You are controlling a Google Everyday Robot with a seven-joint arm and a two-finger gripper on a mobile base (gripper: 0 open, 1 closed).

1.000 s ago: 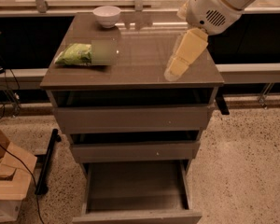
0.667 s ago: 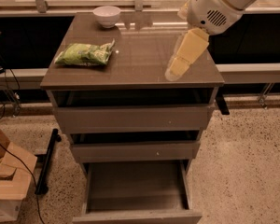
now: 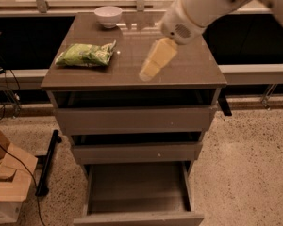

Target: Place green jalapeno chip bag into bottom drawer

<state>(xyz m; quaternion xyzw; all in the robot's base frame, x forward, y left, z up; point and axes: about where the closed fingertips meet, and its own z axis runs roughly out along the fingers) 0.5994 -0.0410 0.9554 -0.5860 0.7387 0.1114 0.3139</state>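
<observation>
- The gripper (image 3: 150,69) hangs over the middle of the cabinet top (image 3: 193,69), pale yellow and angled down to the left from the white arm (image 3: 198,8), which comes in from the upper right.
- It carries nothing. How wide it stands cannot be told, as its shape is smeared.
- The chip bag (image 3: 86,54) lies flat on the left part of the cabinet top, near the left edge. It is light green with crimped ends, its long side running left to right.
- The gripper and the chip bag are apart, with bare brown surface between them. The gripper is to the right of the bag and a little nearer the front edge.
- A white bowl (image 3: 108,16) stands upright at the back of the cabinet top, behind the chip bag and clear of it.
- The bottom drawer (image 3: 139,219) is pulled far out towards the camera, and its shallow tray shows a bare grey floor inside.
- The top drawer (image 3: 132,119) and the middle drawer (image 3: 134,152) are each open a small way, with a dark gap above each front panel.
- A cardboard box (image 3: 7,192) sits on the speckled floor (image 3: 250,164) at the lower left, with a black cable running over it.
</observation>
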